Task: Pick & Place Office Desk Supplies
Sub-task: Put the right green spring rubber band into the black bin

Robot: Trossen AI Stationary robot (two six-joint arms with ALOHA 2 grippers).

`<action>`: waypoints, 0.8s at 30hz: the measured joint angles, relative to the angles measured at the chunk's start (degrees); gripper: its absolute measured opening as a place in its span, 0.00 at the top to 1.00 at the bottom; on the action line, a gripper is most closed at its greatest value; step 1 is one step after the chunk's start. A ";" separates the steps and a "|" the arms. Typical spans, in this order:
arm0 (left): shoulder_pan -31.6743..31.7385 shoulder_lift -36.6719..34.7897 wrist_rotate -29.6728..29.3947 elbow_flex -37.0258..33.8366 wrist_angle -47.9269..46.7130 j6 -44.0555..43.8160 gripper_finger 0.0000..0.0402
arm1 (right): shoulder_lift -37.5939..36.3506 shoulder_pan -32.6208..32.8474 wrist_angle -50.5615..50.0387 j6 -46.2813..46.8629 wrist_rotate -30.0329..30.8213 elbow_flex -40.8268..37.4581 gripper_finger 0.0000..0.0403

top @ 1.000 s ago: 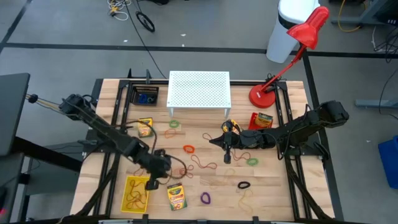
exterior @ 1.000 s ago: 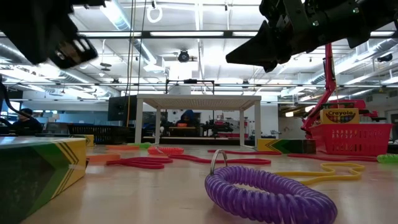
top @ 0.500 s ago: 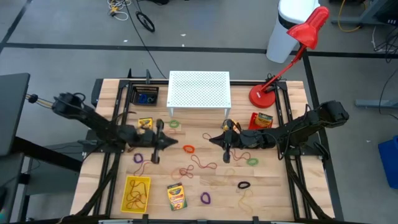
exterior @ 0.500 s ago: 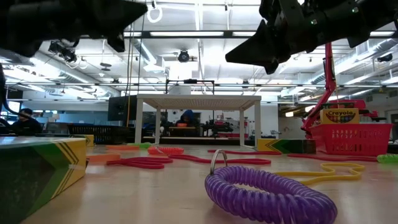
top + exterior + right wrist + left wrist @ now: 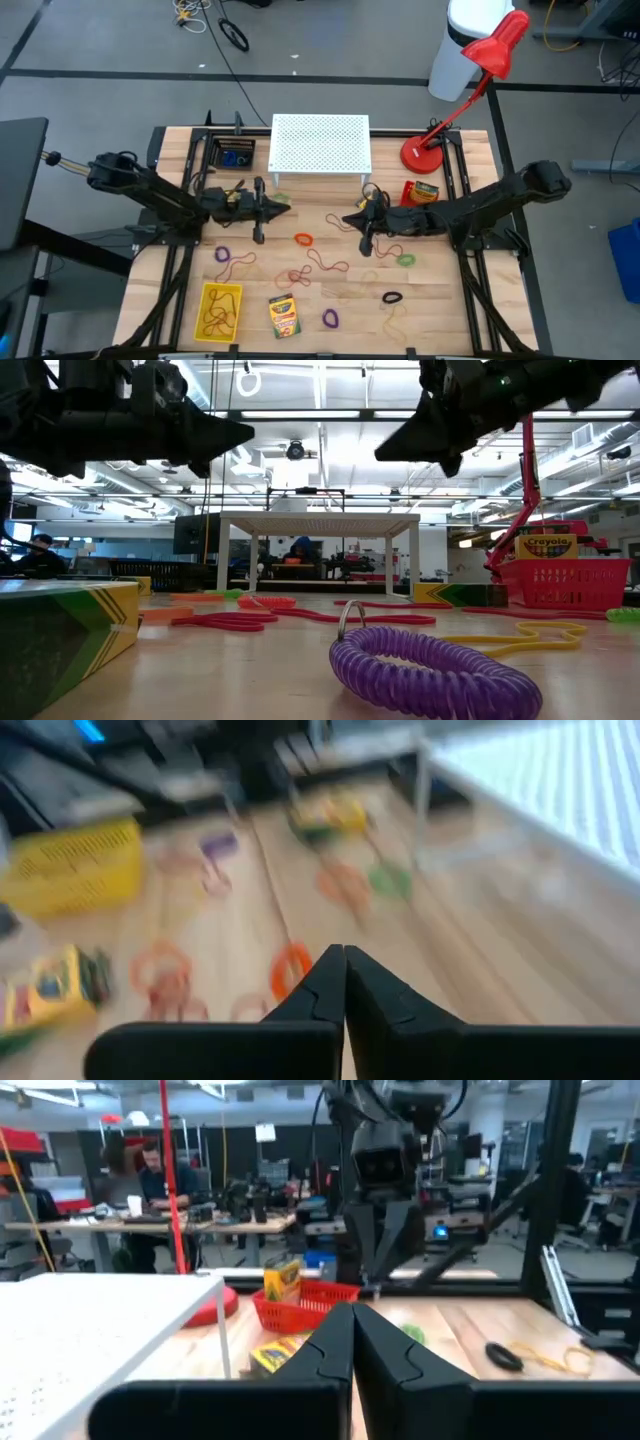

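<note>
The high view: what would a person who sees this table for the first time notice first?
Probably the red desk lamp at the table's far right corner, rising over the white perforated stand at the far edge. Next, the two dark arms reaching toward each other above the middle, left gripper and right gripper both shut and empty. Coloured elastic loops and rubber bands lie scattered on the wood below them.

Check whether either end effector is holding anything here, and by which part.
Nothing is held. The left end effector and the right end effector are both shut on nothing, raised above the wooden table.
</note>
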 joint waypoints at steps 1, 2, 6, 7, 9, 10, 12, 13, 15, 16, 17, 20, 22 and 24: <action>0.00 0.81 -0.01 0.06 0.51 0.00 0.99 | -0.93 0.04 -6.87 2.47 0.44 1.81 0.98; 0.00 1.59 -0.06 0.04 0.69 -0.02 0.98 | -1.51 0.05 -14.32 5.15 0.48 3.91 0.98; -0.02 3.94 -2.02 0.55 1.28 -0.19 0.96 | -1.34 0.06 -41.57 15.98 -1.86 12.75 0.99; 0.00 4.30 -2.10 0.67 1.24 -0.98 0.96 | -0.61 0.06 -46.41 18.37 -2.51 14.72 0.99; -0.04 4.99 -2.25 1.18 1.19 -3.50 0.95 | 0.81 0.34 -55.15 22.74 -3.86 17.53 0.99; -0.10 5.28 -2.24 1.39 1.31 -4.71 0.95 | 1.69 0.89 -58.90 24.49 -4.92 18.56 0.98; -0.13 5.31 -2.21 1.30 1.12 -5.47 0.95 | 3.68 1.84 -62.44 26.01 -8.84 19.92 0.97; -0.13 5.31 -2.21 1.32 1.14 -5.35 0.95 | 4.51 2.58 -64.20 26.81 -11.04 20.12 0.97; -0.12 5.40 -2.23 1.33 0.75 -4.85 0.95 | 5.97 4.00 -66.53 28.14 -14.43 20.19 0.98; -0.13 5.42 -2.23 1.33 0.72 -4.85 0.95 | 6.57 4.71 -66.39 28.53 -15.58 20.19 0.98; -0.11 5.42 -2.27 1.33 0.72 -4.85 0.95 | 7.01 5.55 -66.48 29.27 -16.48 20.10 0.98; -0.04 5.42 -2.34 1.33 0.35 -4.85 0.95 | 7.85 7.65 -67.10 32.21 -18.31 20.03 0.96; -0.04 5.42 -2.64 1.33 0.46 -4.84 0.95 | 8.07 8.92 -67.13 34.09 -19.50 20.03 0.92; -0.04 5.42 -3.94 1.43 0.46 -4.83 0.95 | 8.56 10.43 -67.19 35.65 -20.58 20.03 0.87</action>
